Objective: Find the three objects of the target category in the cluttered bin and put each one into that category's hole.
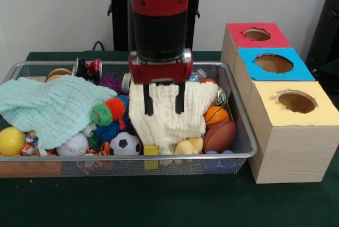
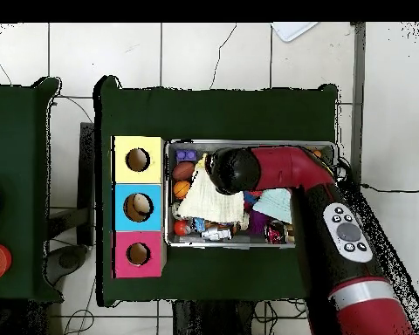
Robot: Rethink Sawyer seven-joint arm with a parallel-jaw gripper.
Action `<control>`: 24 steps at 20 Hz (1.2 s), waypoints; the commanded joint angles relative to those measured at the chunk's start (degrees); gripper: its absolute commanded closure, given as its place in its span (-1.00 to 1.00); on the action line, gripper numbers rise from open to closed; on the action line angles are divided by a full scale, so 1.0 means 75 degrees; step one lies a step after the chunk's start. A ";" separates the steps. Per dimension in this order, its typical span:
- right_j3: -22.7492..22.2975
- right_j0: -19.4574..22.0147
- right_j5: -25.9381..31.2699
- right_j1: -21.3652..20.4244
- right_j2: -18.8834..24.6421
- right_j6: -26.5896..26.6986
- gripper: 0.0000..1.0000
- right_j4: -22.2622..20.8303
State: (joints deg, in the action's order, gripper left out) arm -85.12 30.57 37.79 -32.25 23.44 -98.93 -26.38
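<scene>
wire mesh bin [image 1: 241,126] at table centre, heaped with balls and cloths; no plush toy clearly visible. red-surrounded hole [image 1: 257,34] at two o'clock from the bin, on the wooden box [image 1: 288,153]. gripper [image 1: 164,100] spread, fingers apart, over a cream cloth [image 1: 167,124]; mint cloth [image 1: 50,108] at nine o'clock.

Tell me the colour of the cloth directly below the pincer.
Cream-white, with a waffle texture. The cloth shows best in the front view, under the open pincer.

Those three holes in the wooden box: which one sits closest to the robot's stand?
The red-surrounded hole. In the front view it lies farthest back, toward the pedestal; the blue one is in the middle and the yellow one nearest the camera.
</scene>
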 commanded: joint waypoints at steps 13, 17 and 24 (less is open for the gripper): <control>0.0718 -0.0630 0.0026 0.1789 -0.0363 -0.0498 -1.00 0.0058; 0.0594 -0.0687 -0.0195 0.1930 -0.0597 -0.0408 -1.00 -0.0199; 0.0786 -0.1107 -0.0504 0.2072 -0.1081 -0.0457 1.00 -0.0622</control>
State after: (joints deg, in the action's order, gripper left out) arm -79.20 24.50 34.84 -20.84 19.52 -98.93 -26.37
